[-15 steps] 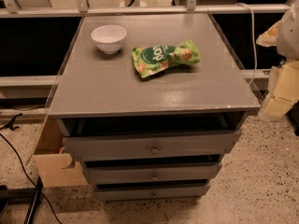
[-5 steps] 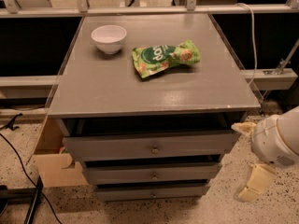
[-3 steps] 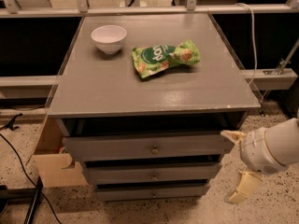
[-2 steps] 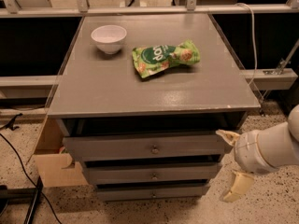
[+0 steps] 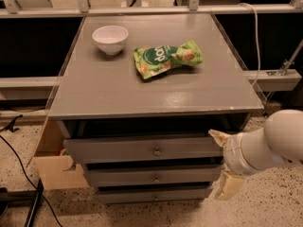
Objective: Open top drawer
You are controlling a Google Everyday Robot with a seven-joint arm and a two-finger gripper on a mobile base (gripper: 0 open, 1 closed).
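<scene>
The top drawer point(image 5: 118, 150) is the widest grey front under the cabinet top, with a small round metal knob point(image 5: 156, 151) at its centre and a dark gap above it. Two more grey drawer fronts with like knobs sit below it. My gripper point(image 5: 223, 161) is at the right end of the drawer fronts, right of the knob and apart from it. It is open and empty, with one pale finger point(image 5: 218, 136) by the top drawer's right end and the other finger point(image 5: 229, 186) lower, near the floor.
A white bowl point(image 5: 110, 38) and a green snack bag point(image 5: 166, 58) lie on the grey cabinet top point(image 5: 142, 93). A cardboard box point(image 5: 54, 167) stands on the floor at the cabinet's left, with a black cable point(image 5: 28, 174) beside it. Metal rails run behind.
My arm has come down from the upper right and moved left, bringing the gripper close to the right end of the drawer fronts. The drawers, bowl and bag have not moved.
</scene>
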